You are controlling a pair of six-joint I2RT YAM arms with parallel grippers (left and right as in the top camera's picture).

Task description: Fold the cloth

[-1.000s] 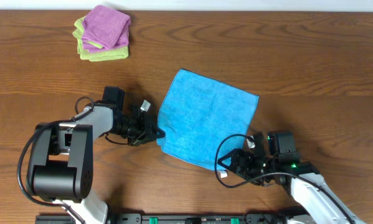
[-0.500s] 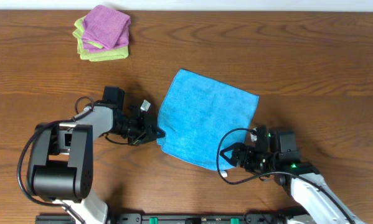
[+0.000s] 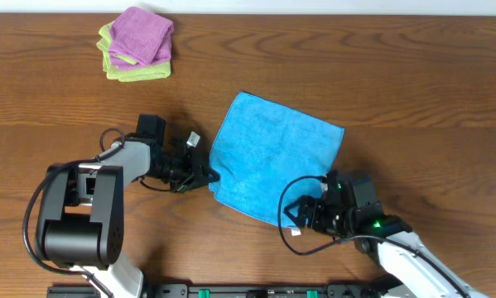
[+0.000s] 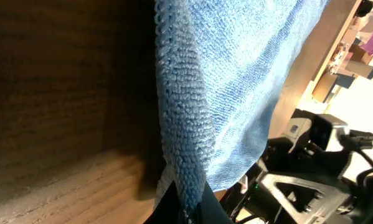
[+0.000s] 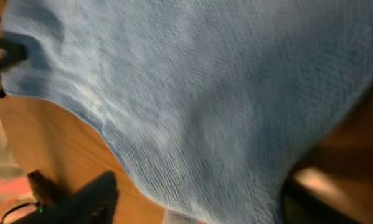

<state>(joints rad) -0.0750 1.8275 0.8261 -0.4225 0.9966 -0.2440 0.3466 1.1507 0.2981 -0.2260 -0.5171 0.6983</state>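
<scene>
The sky-blue cloth (image 3: 274, 156) lies flat on the wooden table, turned slightly. My left gripper (image 3: 204, 175) is at its near-left corner. In the left wrist view the cloth's looped edge (image 4: 181, 124) runs down between the black fingers (image 4: 214, 208), which are closed on it. My right gripper (image 3: 301, 213) is at the cloth's near-right corner. In the right wrist view the cloth (image 5: 205, 93) fills the frame. The two dark fingers (image 5: 83, 200) stand wide apart on either side of the corner, where a small white tag (image 5: 179, 218) shows.
A folded purple cloth (image 3: 140, 35) lies on a folded lime-green cloth (image 3: 137, 73) at the far left of the table. The left arm's base (image 3: 78, 219) stands at the near left.
My right gripper has moved left along the near edge, closer over the cloth's near-right corner. The left gripper and the cloth have not moved.
</scene>
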